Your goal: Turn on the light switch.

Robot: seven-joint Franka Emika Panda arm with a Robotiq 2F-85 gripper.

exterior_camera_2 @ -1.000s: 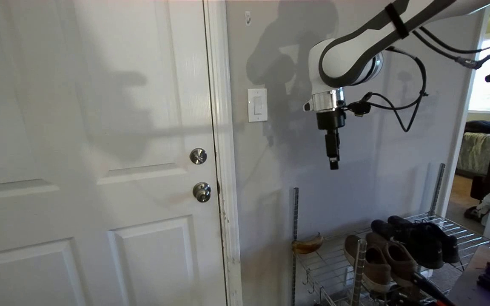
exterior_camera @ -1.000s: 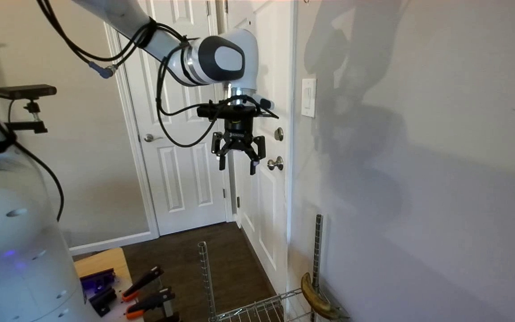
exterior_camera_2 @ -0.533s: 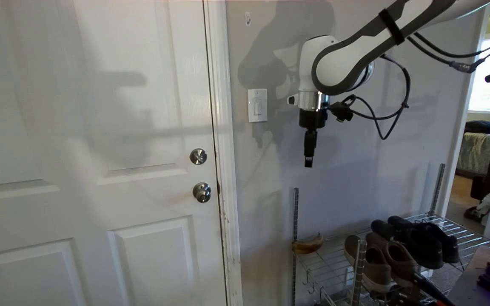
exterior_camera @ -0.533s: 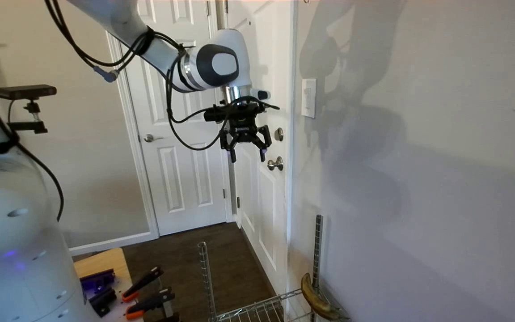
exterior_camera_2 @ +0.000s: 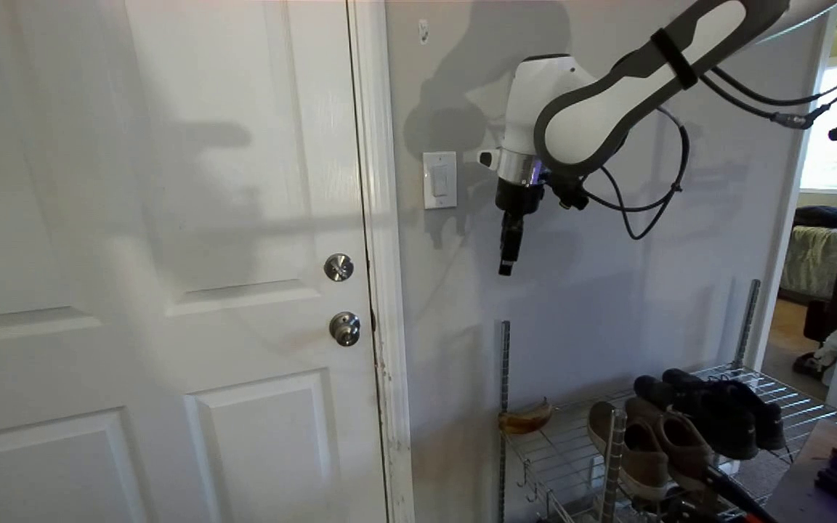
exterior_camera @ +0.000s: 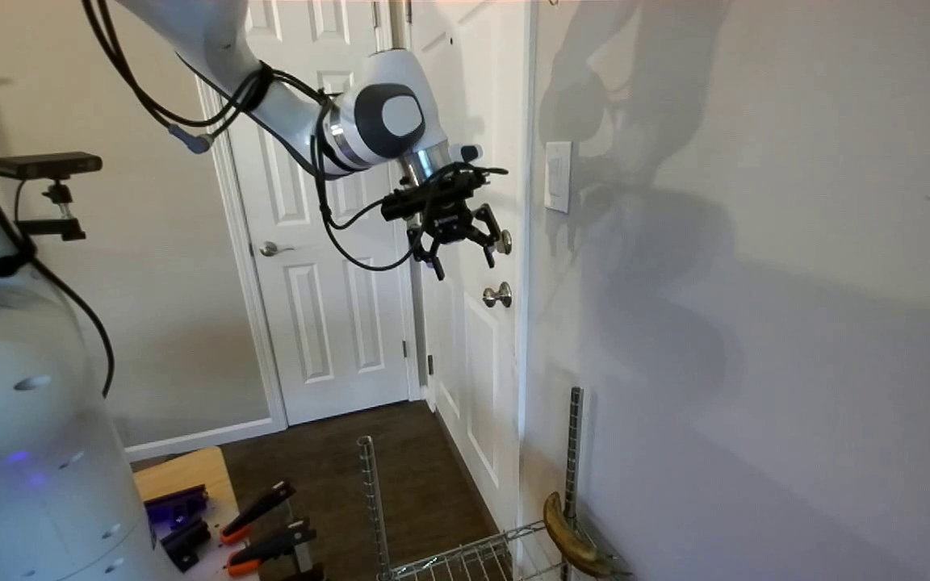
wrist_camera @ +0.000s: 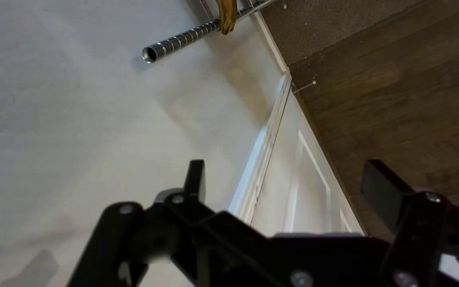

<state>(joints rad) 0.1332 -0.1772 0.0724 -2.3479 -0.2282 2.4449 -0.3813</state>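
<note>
The light switch [exterior_camera: 558, 177] is a small white upright plate on the wall to the right of the door frame; it also shows in an exterior view [exterior_camera_2: 440, 180]. It is out of view in the wrist view. My gripper [exterior_camera: 465, 269] is open and empty, its fingers pointing down and tilted slightly toward the wall. In an exterior view the gripper [exterior_camera_2: 506, 270] hangs to the right of the plate, its fingertips lower than it, and apart from it. In the wrist view the gripper [wrist_camera: 287, 181] shows its fingers wide apart with nothing between them.
A white door with a round knob [exterior_camera_2: 344, 328] and a deadbolt [exterior_camera_2: 338, 267] is beside the switch. Below stands a wire rack with an upright post [exterior_camera_2: 505, 370], a banana [exterior_camera_2: 526, 419] and shoes [exterior_camera_2: 709, 414]. The post [wrist_camera: 181, 40] also shows in the wrist view.
The gripper has moved toward the door and the switch, and its fingertips have risen. It has tilted from pointing straight down. It has stayed open.
</note>
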